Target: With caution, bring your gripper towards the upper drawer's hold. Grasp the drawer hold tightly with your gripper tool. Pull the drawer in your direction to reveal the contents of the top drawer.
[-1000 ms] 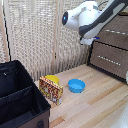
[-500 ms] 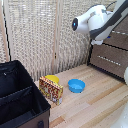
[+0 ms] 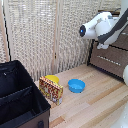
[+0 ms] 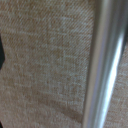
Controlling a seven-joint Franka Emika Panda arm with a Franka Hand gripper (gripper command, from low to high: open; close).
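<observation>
1. In the exterior view the white and grey arm (image 3: pixel 100 25) reaches across to the dark brown dresser (image 3: pixel 112 62) at that view's right edge. Its wrist is turned toward the upper part of the dresser front, which suits an approach to a handle mounted on a vertical face.
2. The gripper itself is hidden behind the arm's bulky wrist in the exterior view, but the wrist view shows a dark sliver of finger at each side edge. The claw stands wide open and has not closed on anything.
3. The drawer hold (image 4: pixel 102 65) fills one side of the wrist view as a blurred silver bar, running along the brown woven-looking face of the top drawer (image 4: pixel 45 60). The blur and the size of the bar suggest the camera is very near it, so the handle probably lies between or just beside the fingers.
4. A lower drawer's silver bar (image 3: pixel 111 61) shows on the dresser in the exterior view; the top drawer there is mostly covered by the arm.
5. On the wooden floor (image 3: pixel 95 102), well apart from the dresser, sit a blue bowl (image 3: pixel 76 85), a yellow bowl (image 3: pixel 50 79) behind a snack box (image 3: pixel 51 91), and a black crate (image 3: pixel 20 100). None stands in the drawer's path.
6. I judge the step in hand to be the final closing-in or grasp; the pull has yet to show.
</observation>
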